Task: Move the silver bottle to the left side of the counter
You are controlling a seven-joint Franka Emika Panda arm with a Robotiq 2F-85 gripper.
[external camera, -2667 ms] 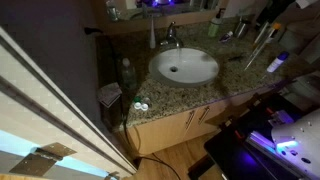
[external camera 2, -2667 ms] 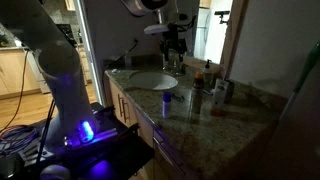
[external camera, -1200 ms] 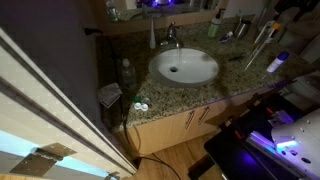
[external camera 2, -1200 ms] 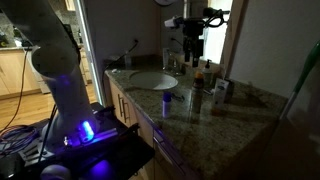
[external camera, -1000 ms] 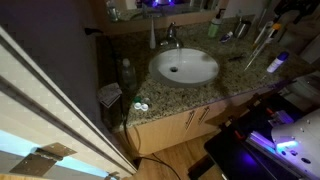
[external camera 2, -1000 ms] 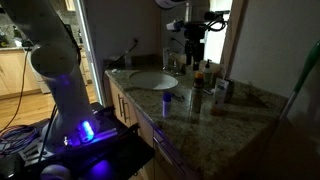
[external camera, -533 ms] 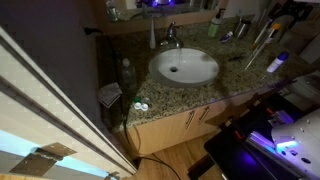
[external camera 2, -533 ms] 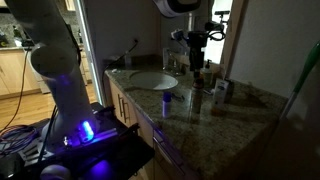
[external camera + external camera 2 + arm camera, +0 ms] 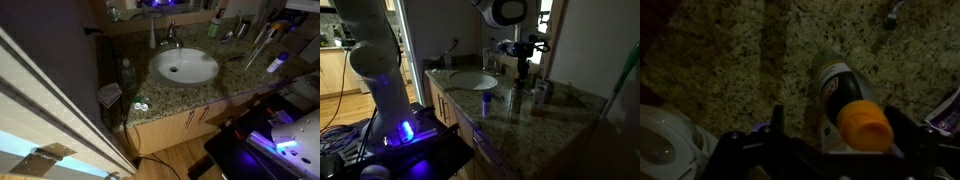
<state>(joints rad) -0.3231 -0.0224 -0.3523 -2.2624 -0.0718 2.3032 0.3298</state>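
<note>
The silver bottle point(image 9: 260, 42) stands on the granite counter point(image 9: 235, 80), to the right of the oval sink point(image 9: 185, 67). In an exterior view it shows as a tall dark cylinder point(image 9: 515, 98). My gripper point(image 9: 523, 64) hangs over the silver bottle. In the wrist view its fingers point(image 9: 840, 128) are open on either side of an orange-capped bottle point(image 9: 862, 125), with a gap at the left finger. The silver bottle is the orange-capped one in the wrist view.
A chrome faucet point(image 9: 170, 36) and a small white cone-topped bottle point(image 9: 152, 35) stand behind the sink. A short white-and-blue bottle point(image 9: 277, 62) point(image 9: 486, 100) stands near the front edge. More small bottles point(image 9: 540, 90) are by the mirror.
The arm has swung towards the silver bottle and come down over it. The silver bottle has not moved.
</note>
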